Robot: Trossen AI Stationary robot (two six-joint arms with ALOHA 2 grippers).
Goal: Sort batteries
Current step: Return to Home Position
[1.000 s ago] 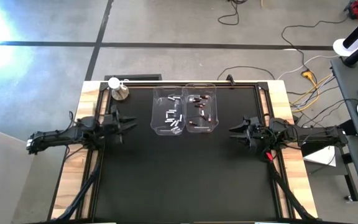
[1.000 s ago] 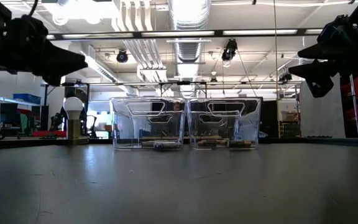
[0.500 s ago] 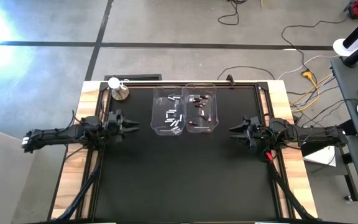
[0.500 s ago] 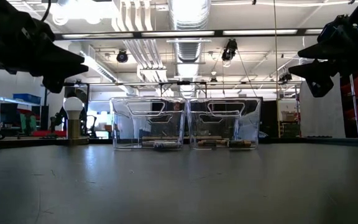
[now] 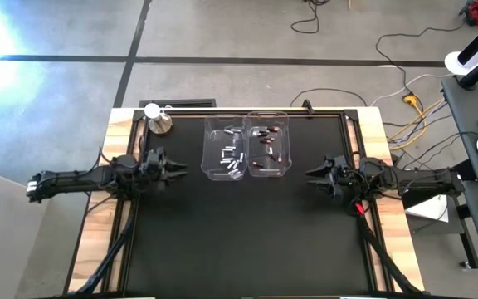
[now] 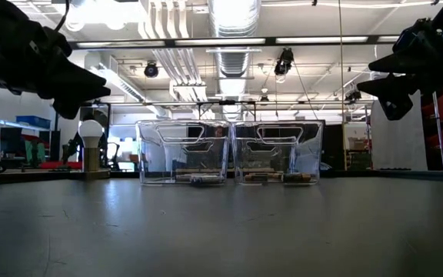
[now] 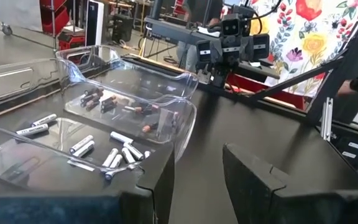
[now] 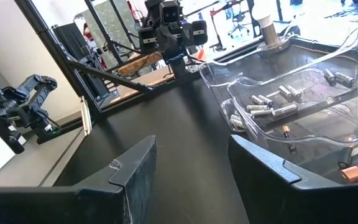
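Batteries [image 5: 232, 156] (binned), between left gripper [image 5: 178, 169], right gripper [image 5: 309, 175]

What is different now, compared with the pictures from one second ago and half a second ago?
The left gripper, open and empty at the table's left side, has sunk a little lower, as the low view shows. Nothing was taken hold of or let go. The right gripper, also open, the left clear bin, the right clear bin and the batteries inside them stayed as they were.

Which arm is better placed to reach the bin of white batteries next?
Left. The left gripper, open, faces the white-battery bin directly; the right gripper has the dark-battery bin in between.
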